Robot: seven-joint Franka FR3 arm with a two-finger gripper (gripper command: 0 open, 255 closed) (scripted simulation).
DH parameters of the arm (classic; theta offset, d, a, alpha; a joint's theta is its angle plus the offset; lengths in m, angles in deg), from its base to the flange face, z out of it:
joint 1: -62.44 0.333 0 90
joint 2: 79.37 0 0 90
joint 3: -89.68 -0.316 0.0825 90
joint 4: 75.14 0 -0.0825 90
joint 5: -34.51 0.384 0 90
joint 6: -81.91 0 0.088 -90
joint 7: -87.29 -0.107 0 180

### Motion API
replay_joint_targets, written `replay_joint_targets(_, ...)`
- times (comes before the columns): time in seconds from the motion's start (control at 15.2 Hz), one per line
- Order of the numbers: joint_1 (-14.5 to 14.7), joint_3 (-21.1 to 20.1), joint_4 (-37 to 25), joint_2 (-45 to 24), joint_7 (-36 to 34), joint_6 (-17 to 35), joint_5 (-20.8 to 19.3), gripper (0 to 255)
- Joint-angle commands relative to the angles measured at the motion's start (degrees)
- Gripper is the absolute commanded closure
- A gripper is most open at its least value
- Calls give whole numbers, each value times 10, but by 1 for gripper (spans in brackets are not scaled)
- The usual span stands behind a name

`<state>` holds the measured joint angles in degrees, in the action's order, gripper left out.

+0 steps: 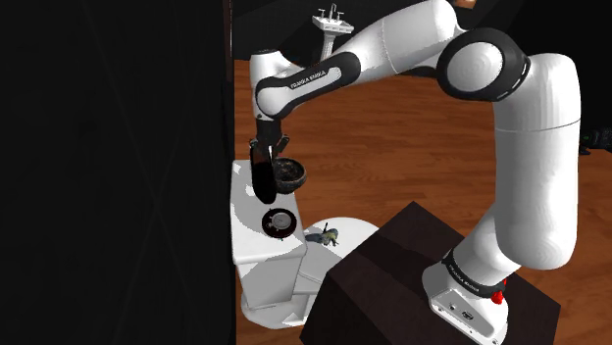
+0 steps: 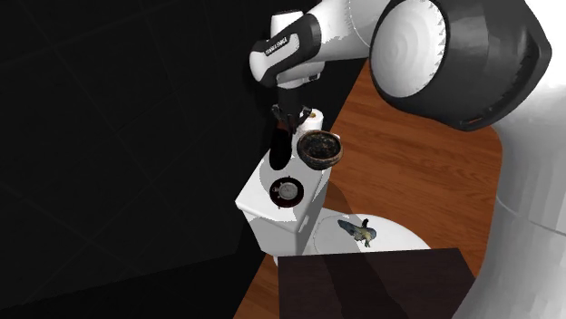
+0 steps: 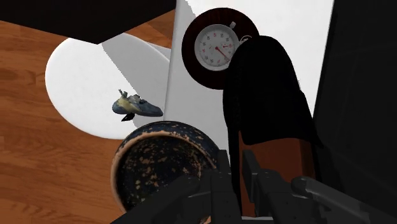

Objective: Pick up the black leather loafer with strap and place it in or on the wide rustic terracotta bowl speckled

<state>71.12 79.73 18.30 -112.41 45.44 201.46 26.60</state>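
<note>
Loafer (image 3: 267, 95) upright beside bowl (image 3: 159, 129) rim

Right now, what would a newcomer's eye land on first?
The black loafer hanging toe-down from the tool, above the white toilet tank. Beside it on the tank sit a dark speckled bowl and a round dial; a small blue-grey shoe lies on the toilet lid.

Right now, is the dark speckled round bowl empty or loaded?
Empty: the dark speckled round bowl shows only its bare inside; the black loafer hangs clamped in the end effector beside it.
</note>
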Motion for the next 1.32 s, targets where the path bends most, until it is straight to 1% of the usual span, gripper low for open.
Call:
replay_joint_targets(0.0, -8, 2, -6, 2, 12, -8, 1, 255)
replay_joint_targets(0.4, -56, 19, -51, -16, 79, -31, 3, 255)
replay_joint_targets(0.79, -101, 35, -130, -55, 146, -67, 4, 255)
replay_joint_targets(1.25, -101, 37, -117, -80, 142, -29, 1, 255)
